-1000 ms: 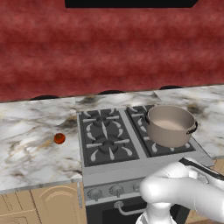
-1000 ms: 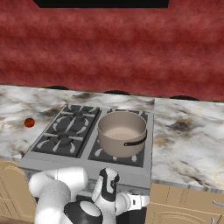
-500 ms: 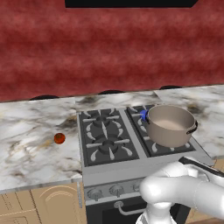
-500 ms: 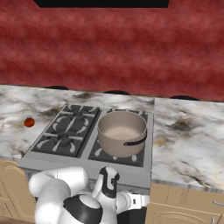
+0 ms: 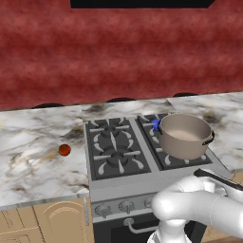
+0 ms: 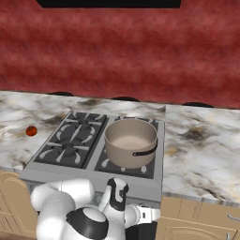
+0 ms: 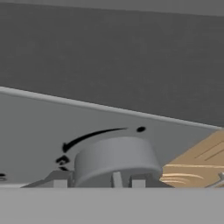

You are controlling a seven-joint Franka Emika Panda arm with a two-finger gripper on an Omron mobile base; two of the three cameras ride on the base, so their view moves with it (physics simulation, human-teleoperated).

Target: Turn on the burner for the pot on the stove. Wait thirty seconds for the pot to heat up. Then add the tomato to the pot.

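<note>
Gripper [image 7: 127,183] is parked right up against a knob [image 7: 116,159] on the front panel of the stove [image 5: 118,184], and how wide it's set can't be told, since just the tips peek up at the bottom of the hand view. The knob sits dead ahead of them, almost touching.

A blue flame glow [image 5: 155,124] can be seen at the back edge of the pot [image 5: 185,135], so the burner under it looks lit, and the heating step is probably what's being waited on now.

What the later move hinges on: the tomato [image 5: 64,150] is left out on the marble counter [image 5: 33,161], well to the left of the stove, while the pot is on the stove's right-hand burners. So from the hand, low at the stove front below the pot, the tomato lies up and far off to the left, across the whole left half of the cooktop. A long sideways reach would be needed, then a carry back right over the pot.
</note>
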